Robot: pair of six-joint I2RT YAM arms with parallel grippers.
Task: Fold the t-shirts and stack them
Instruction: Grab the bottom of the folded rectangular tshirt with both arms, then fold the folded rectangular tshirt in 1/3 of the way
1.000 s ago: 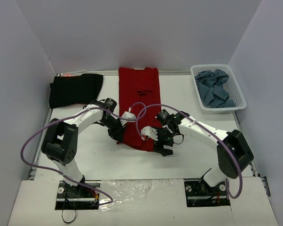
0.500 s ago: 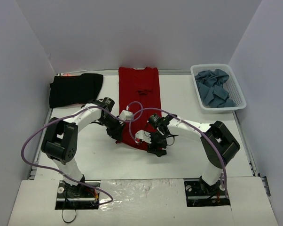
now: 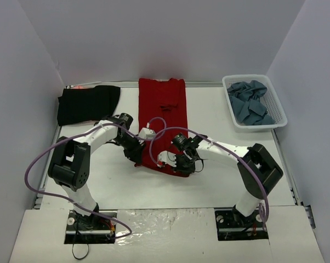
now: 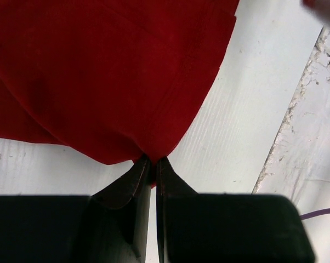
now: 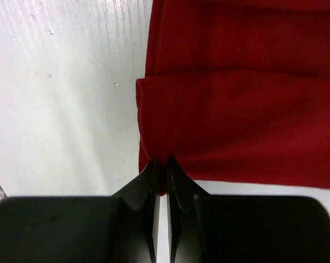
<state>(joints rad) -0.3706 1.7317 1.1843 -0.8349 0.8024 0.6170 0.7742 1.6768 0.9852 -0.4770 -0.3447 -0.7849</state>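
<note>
Red shirt (image 3: 164, 109) lies on the table (image 3: 225, 175) at centre as a long narrow strip, its far end at the back wall and its near end between the two grippers.

Change noted: a second ago the right gripper (image 3: 180, 164) stood just off the strip's near right corner. It has since moved in onto that corner. The right wrist view shows its fingers (image 5: 148, 183) closed tight, with a pinch of red hem between them. The left gripper (image 3: 137, 158) has not shifted; its fingers (image 4: 129, 183) are closed on the near left corner, cloth puckered at the tips.

Assessment: both near corners are now held, so the strip appears ready for a crosswise fold, near end carried toward the far end. That fold is not yet begun.

Black shirt (image 3: 87, 104) lies folded at the back left. Blue-grey shirts (image 3: 250, 104) sit crumpled in the basket (image 3: 280, 114) at the back right, not yet folded.
</note>
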